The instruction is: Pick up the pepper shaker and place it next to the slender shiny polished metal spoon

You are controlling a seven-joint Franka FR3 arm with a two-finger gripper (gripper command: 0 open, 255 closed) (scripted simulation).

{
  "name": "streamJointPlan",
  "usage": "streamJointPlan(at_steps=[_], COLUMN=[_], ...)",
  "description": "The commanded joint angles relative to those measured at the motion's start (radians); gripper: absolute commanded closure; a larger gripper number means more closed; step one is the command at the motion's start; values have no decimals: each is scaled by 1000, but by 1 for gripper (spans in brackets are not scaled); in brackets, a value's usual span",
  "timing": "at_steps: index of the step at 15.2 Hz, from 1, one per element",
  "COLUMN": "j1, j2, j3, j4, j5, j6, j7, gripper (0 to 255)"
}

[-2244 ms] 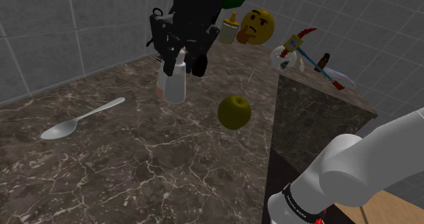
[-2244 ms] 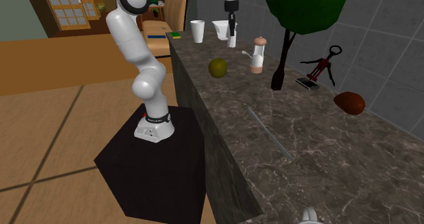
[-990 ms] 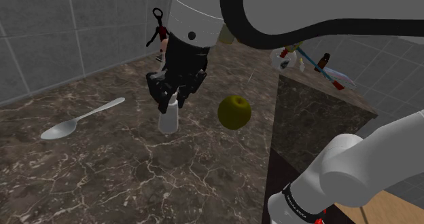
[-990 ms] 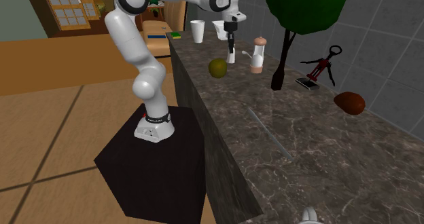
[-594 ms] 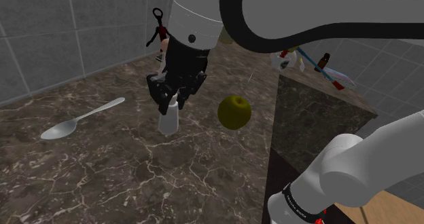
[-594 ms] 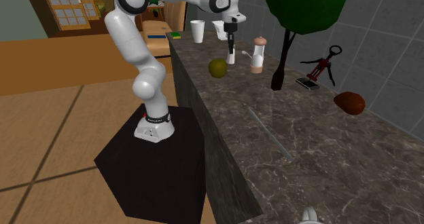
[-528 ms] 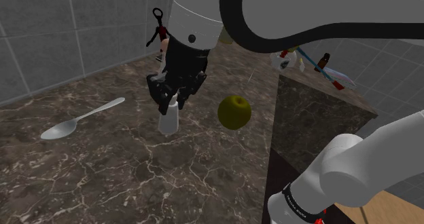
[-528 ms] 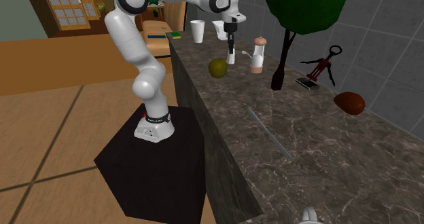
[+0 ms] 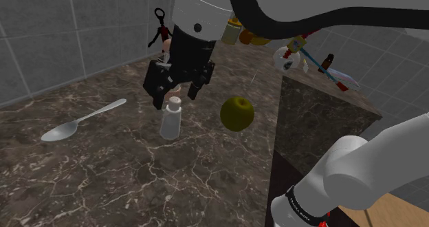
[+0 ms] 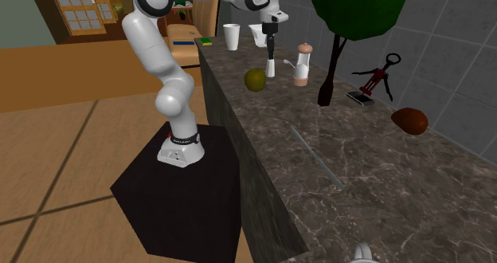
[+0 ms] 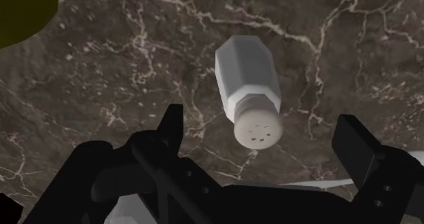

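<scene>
Where it stands upright on the dark marble counter (image 9: 137, 170), the pepper shaker (image 9: 171, 117) sits just beneath the gripper (image 9: 177, 97), touching neither finger; jaws spread wide, holding nothing. Spoon (image 9: 79, 120): flat on the counter, well off to one side of the hand. Yellow-green apple (image 9: 237, 113): opposite side, nearer.

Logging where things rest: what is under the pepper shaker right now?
The pepper shaker stands upright on the dark marbled counter; nothing else shows beneath. Its base covers the contact patch.
</scene>
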Motion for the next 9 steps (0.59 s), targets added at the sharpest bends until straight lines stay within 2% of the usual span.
streamJointPlan(at_steps=[1, 2, 9], j1=[-2, -3, -2], j2=[-6, -8, -8], j3=[-8, -12, -12], j4=[52, 77, 77], j5=[-1, -2, -2], j6=[-59, -85, -85], j7=[0, 0, 0], gripper=[0, 0, 0])
